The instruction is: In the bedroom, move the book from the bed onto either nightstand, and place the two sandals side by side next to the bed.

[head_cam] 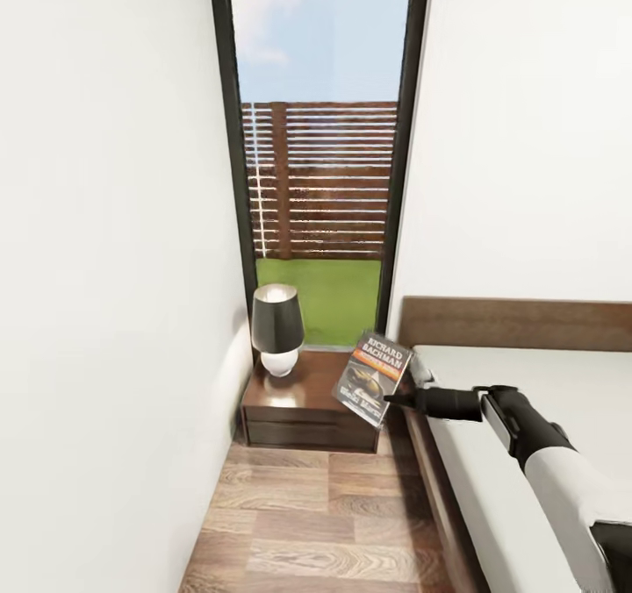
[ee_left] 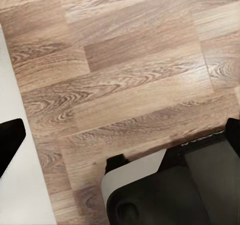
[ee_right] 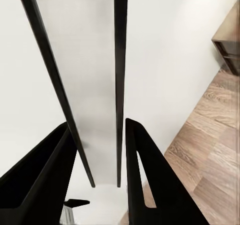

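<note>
Over the nightstand (head_cam: 303,397) edge beside the bed (head_cam: 527,417), right tool (head_cam: 392,396) pinching the tilted book (head_cam: 373,377), lamp (head_cam: 277,328) nearby

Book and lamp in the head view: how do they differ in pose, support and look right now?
The book is tilted and held up in the right pincer, while the lamp stands upright on the nightstand. The book is flat with an orange band and white lettering; the lamp is rounded, with a plain black shade and white base. The lamp sits at the nightstand's wall side, the book at its bed side.
</note>
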Robot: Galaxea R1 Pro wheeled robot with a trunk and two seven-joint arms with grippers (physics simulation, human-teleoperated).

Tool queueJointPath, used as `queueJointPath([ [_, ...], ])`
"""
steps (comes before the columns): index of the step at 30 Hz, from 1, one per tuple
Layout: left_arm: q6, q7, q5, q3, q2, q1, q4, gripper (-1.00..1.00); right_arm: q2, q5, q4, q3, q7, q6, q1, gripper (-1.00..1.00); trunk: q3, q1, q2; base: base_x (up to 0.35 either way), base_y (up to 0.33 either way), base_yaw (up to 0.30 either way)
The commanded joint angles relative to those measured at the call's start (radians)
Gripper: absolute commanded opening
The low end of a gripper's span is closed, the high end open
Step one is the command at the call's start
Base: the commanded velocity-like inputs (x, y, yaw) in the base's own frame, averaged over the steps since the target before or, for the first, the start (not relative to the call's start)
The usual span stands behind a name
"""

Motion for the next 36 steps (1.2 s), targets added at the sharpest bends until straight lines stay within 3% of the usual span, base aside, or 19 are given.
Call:
queueJointPath([
  [1, -0.003, 0.0, -0.002, -0.005, 0.0, 0.0, 0.0, 1.0, 0.008, -0.005, 0.0, 0.001, -0.015, 0.011, -0.003, -1.0, -0.001, 0.001, -0.001, 0.135, 0.0, 0.0],
  [14, -0.004, 0.0, -0.002, -0.004, -0.004, 0.0, -0.001, 1.0, 0.068, -0.013, 0.002, 0.006, -0.095, 0.024, -0.035, -1.0, -0.001, 0.001, -0.001, 0.052, 0.0, 0.0],
  [25, -0.005, 0.001, -0.002, -0.004, -0.009, 0.0, -0.001, 1.0, 0.082, -0.018, 0.011, 0.0, -0.112, 0.041, -0.041, -1.0, -0.001, 0.001, -0.001, 0.005, 0.0, 0.0],
  [30, -0.005, 0.001, -0.002, -0.004, -0.009, -0.001, -0.001, 1.0, 0.092, -0.019, 0.013, 0.0, -0.171, 0.042, -0.041, -1.0, -0.001, 0.001, -0.001, 0.107, 0.01, 0.0],
  [36, -0.005, 0.002, -0.002, -0.003, -0.009, 0.0, -0.001, 1.0, 0.129, -0.018, 0.013, 0.002, -0.233, 0.037, -0.042, -1.0, -0.001, 0.001, -0.001, 0.267, 0.055, 0.0],
])
